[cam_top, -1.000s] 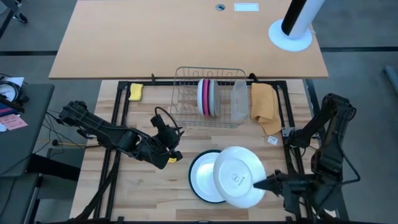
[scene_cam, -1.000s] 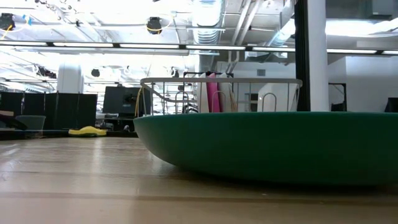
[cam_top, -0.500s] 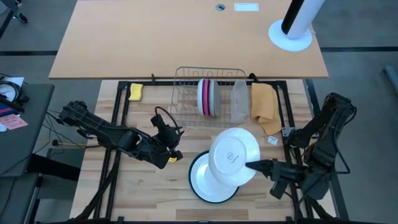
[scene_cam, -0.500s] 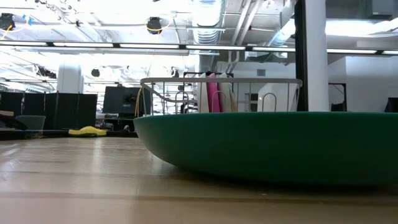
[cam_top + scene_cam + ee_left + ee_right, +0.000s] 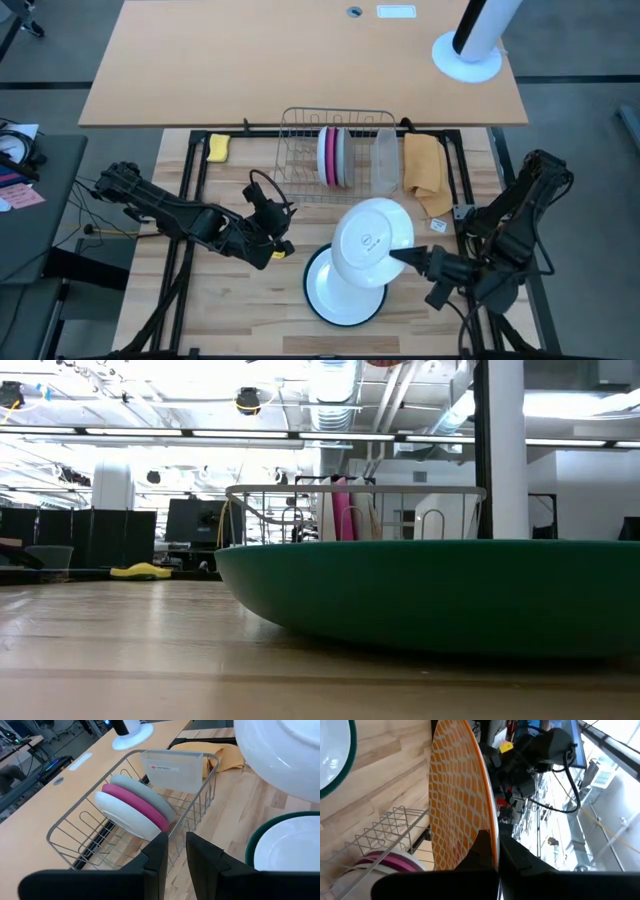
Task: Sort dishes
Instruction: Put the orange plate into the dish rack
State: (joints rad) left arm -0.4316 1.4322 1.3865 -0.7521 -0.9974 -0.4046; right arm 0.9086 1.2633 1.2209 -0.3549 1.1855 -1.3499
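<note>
My right gripper [image 5: 398, 256] is shut on the orange-patterned plate [image 5: 372, 242], whose white underside faces up in the high view and whose patterned face [image 5: 457, 795] shows in the right wrist view. Beneath it, a dark green plate [image 5: 335, 295] with a white inside lies flat on the wooden table. In the wire rack [image 5: 335, 155], a white [image 5: 122, 815], a magenta [image 5: 137, 805] and a pale grey plate [image 5: 145, 795] stand on edge. My left gripper [image 5: 283, 250] waits left of the green plate, open by a narrow gap. My right gripper pinches the orange-patterned plate's rim [image 5: 489, 827] between its two fingers, at the edge nearest the table's right side. The fingers come roughly level from the right. The plate is lifted clear and tilted, partly over the green plate.
A clear plastic tub [image 5: 385, 160] stands at the rack's right end, with a tan cloth [image 5: 425, 172] beside it. A yellow sponge [image 5: 219, 148] lies left of the rack. A white round base [image 5: 466, 55] stands on the far tabletop.
My right gripper has carried the orange-patterned plate toward the table's far edge and slightly left, toward the rack. The plate stays clear of the table in the same hold.
</note>
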